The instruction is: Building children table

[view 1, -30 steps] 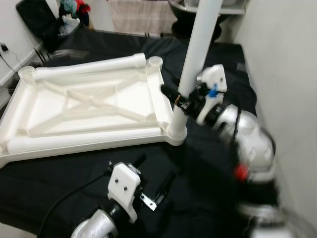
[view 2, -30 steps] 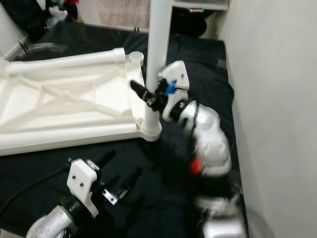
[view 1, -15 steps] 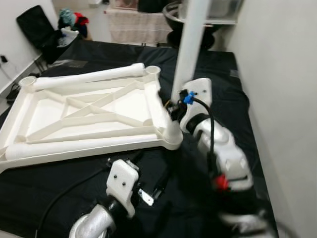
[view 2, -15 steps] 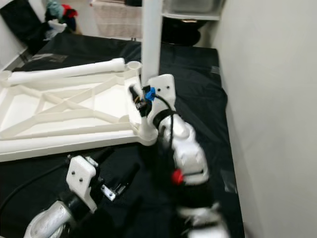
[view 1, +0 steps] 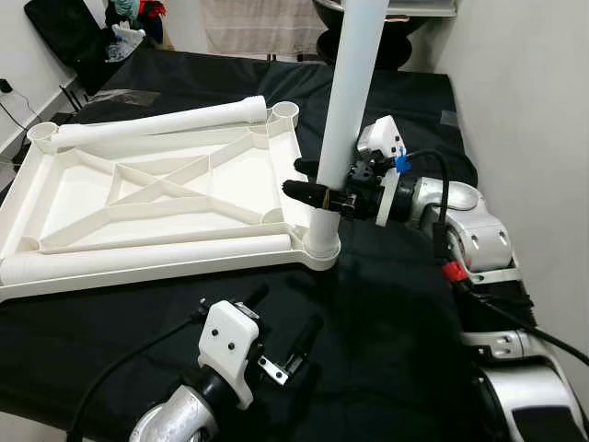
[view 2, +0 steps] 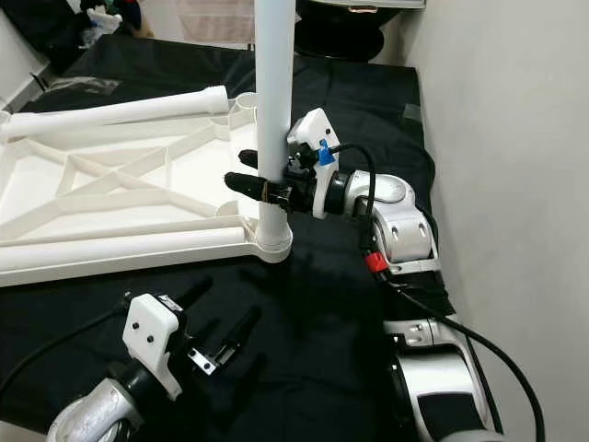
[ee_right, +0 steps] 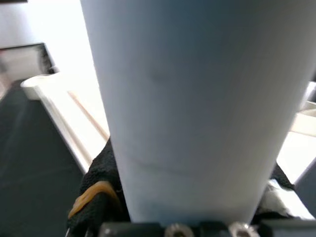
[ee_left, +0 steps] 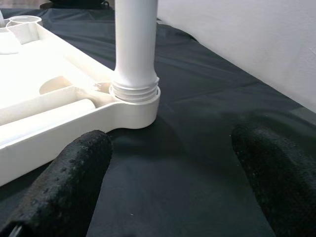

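Tabletop (view 1: 166, 198), white plastic and turned underside up, lies on a black cloth (view 1: 386, 313) across the left and middle of the scene, its cross-braced ribs showing. Two loose white legs rest on it lengthwise: one leg along the far edge (view 1: 156, 122), another leg along the near edge (view 1: 147, 259). An open round socket (view 1: 286, 111) marks its far right corner.

At its near right corner a third leg, the upright leg (view 1: 350, 92), stands vertical in the corner socket (view 1: 321, 249). The left wrist view shows threads at its base just above the socket collar, so it seems not fully seated.

Near the bottom, left of centre, the left gripper (view 1: 276, 327) hovers low over the cloth, fingers spread and empty, pointing toward that socket.

To the right, the right gripper (view 1: 317, 194) reaches in sideways and clasps the upright leg low down, just above the socket, fingers closed around it. Its grip is crosswise to the leg's vertical axis, so turning or pressing the leg straight down falls to this arm.
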You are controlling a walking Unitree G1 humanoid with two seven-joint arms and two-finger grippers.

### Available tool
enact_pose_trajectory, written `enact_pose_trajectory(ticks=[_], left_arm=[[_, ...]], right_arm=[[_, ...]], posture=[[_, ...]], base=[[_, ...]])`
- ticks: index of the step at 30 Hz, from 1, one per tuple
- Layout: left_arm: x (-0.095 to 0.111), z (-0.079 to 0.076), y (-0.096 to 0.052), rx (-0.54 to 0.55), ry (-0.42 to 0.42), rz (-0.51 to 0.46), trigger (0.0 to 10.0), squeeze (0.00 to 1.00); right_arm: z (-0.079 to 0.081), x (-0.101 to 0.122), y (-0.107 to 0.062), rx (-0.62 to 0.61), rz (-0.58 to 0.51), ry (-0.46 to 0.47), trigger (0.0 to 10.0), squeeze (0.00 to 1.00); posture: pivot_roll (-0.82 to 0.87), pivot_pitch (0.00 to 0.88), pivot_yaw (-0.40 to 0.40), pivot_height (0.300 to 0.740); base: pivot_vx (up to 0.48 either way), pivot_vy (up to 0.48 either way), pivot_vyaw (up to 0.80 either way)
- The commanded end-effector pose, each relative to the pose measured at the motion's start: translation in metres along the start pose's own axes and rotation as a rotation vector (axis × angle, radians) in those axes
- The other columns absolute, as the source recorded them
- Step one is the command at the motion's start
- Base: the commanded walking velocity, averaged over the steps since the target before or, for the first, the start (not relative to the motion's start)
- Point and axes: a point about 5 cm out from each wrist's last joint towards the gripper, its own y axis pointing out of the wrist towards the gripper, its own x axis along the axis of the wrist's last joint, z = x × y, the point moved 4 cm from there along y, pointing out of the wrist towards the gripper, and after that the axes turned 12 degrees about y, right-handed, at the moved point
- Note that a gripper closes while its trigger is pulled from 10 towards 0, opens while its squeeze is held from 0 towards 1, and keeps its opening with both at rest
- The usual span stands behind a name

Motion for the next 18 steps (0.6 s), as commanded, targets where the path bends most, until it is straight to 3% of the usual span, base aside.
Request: enact_pose_trajectory(ticks=[1, 2, 3, 4, 5, 6, 7, 8, 11, 12, 13, 14, 15, 16, 17, 18], left_arm=[[-0.002, -0.002, -0.002, -0.002, -0.004, 0.011, 10.0, 0.00], [-0.003, -0.001, -0.003, -0.001, -0.002, 0.013, 10.0, 0.00], [-0.003, -0.001, -0.003, -0.001, -0.002, 0.013, 10.0, 0.00], [-0.005, 0.000, -0.003, -0.002, 0.000, 0.016, 10.0, 0.00], [-0.005, 0.000, -0.003, -0.002, 0.000, 0.016, 10.0, 0.00], [-0.009, 0.002, -0.003, -0.002, 0.005, 0.024, 10.0, 0.00], [-0.009, 0.002, -0.003, -0.002, 0.005, 0.024, 10.0, 0.00], [-0.010, 0.003, -0.003, -0.002, 0.008, 0.027, 10.0, 0.00], [-0.012, 0.004, -0.003, -0.002, 0.009, 0.032, 10.0, 0.00], [-0.012, 0.005, -0.002, -0.003, 0.009, 0.033, 10.0, 0.00], [-0.012, 0.005, -0.002, -0.003, 0.009, 0.033, 10.0, 0.00], [-0.012, 0.005, -0.001, -0.007, 0.009, 0.034, 10.0, 0.00], [-0.012, 0.004, 0.000, -0.009, 0.008, 0.033, 10.0, 0.00], [-0.011, 0.004, 0.000, -0.011, 0.008, 0.033, 10.0, 0.00], [-0.010, 0.003, 0.000, -0.012, 0.007, 0.031, 10.0, 0.00], [-0.009, 0.003, -0.002, -0.008, 0.008, 0.030, 10.0, 0.00]], right_arm=[[-0.003, -0.007, 0.002, -0.128, 0.009, 0.003, 0.0, 0.00], [-0.014, -0.017, -0.004, -0.400, -0.016, 0.021, 0.0, 0.00], [-0.014, -0.017, -0.004, -0.400, -0.016, 0.021, 0.0, 0.00], [-0.013, -0.047, -0.026, -0.642, 0.024, 0.068, 0.0, 0.00], [-0.013, -0.047, -0.026, -0.642, 0.024, 0.068, 0.0, 0.00], [0.008, -0.093, -0.049, -0.843, 0.129, 0.206, 4.5, 0.00], [0.008, -0.093, -0.049, -0.843, 0.129, 0.206, 4.5, 0.00], [0.016, -0.095, -0.045, -0.802, 0.124, 0.240, 10.0, 0.00], [0.018, -0.084, -0.027, -0.673, 0.111, 0.248, 10.0, 0.00], [0.018, -0.069, -0.011, -0.508, 0.064, 0.269, 10.0, 0.00], [0.018, -0.069, -0.011, -0.508, 0.064, 0.269, 10.0, 0.00], [0.020, -0.053, 0.001, -0.349, 0.027, 0.264, 10.0, 0.00], [0.016, -0.039, 0.005, -0.255, -0.005, 0.228, 10.0, 0.12], [0.025, -0.026, 0.007, -0.047, -0.003, 0.156, 10.0, 1.00], [0.025, -0.018, 0.003, 0.050, 0.002, 0.060, 10.0, 1.00], [0.024, -0.009, -0.003, 0.159, 0.024, 0.033, 10.0, 1.00]], posture=[[0.10, 0.193, -0.048, 0.740], [0.09, 0.185, -0.047, 0.740], [0.09, 0.185, -0.047, 0.740], [0.09, 0.174, -0.046, 0.740], [0.09, 0.174, -0.046, 0.740], [0.08, 0.159, -0.024, 0.740], [0.08, 0.159, -0.024, 0.740], [0.08, 0.155, -0.021, 0.740], [0.08, 0.140, -0.013, 0.740], [0.08, 0.143, -0.012, 0.740], [0.08, 0.143, -0.012, 0.740], [0.08, 0.152, -0.009, 0.740], [0.08, 0.153, -0.011, 0.740], [0.09, 0.160, -0.014, 0.740], [0.10, 0.162, -0.013, 0.740], [0.11, 0.175, -0.014, 0.740]], base=[[0.000, 0.000, 0.00], [0.000, 0.000, 0.00], [0.000, 0.000, 0.00], [0.000, 0.000, 0.00], [0.000, 0.000, 0.00], [0.000, 0.000, 0.00], [0.000, 0.000, 0.00], [0.000, 0.000, 0.00], [0.000, 0.000, 0.00], [0.000, 0.000, 0.00], [0.000, 0.000, 0.00], [0.000, 0.000, 0.00], [0.000, 0.000, 0.00], [0.000, 0.000, 0.00], [0.000, 0.000, 0.00], [0.000, 0.000, 0.00]])
